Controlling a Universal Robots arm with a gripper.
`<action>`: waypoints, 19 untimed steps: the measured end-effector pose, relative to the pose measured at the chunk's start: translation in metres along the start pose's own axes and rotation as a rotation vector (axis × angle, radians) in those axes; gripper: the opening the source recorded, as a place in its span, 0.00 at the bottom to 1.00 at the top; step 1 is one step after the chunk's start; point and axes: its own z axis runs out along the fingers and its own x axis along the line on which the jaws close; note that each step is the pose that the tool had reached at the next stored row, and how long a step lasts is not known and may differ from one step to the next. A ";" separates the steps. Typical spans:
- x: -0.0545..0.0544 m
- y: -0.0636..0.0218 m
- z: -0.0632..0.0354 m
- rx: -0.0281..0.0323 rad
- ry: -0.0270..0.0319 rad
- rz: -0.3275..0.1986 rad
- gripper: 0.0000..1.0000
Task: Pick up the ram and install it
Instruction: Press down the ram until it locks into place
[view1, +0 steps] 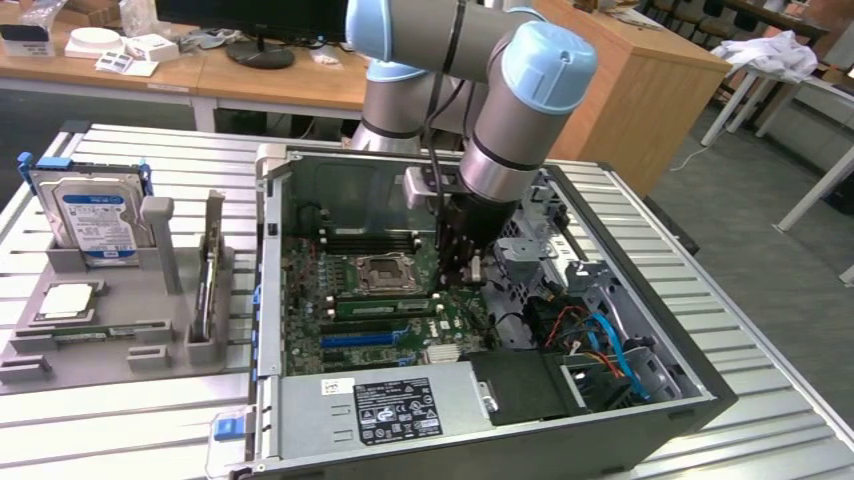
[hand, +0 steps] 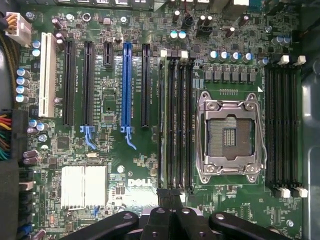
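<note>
Pincer (hand: 172, 194): clenched, nothing visibly grasped, over slot end. Ram (hand: 162, 125): standing in outer slot near socket (hand: 230, 135). Handling: press straight down, evenly along the edge.

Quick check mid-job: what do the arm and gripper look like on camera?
The arm is a run of thick silver-grey tubes with rounded light-blue joint caps. A thin black cable runs down its side. The gripper is black; in the wrist view its curved black links carry round metal pivot pins.
</note>
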 end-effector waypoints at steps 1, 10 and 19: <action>0.000 0.0000 0.0011 -0.0001 0.0001 0.000 0.11; 0.000 -0.0002 0.0044 0.0001 -0.0004 0.000 0.11; 0.001 -0.0004 0.0089 -0.0001 0.0002 0.000 0.11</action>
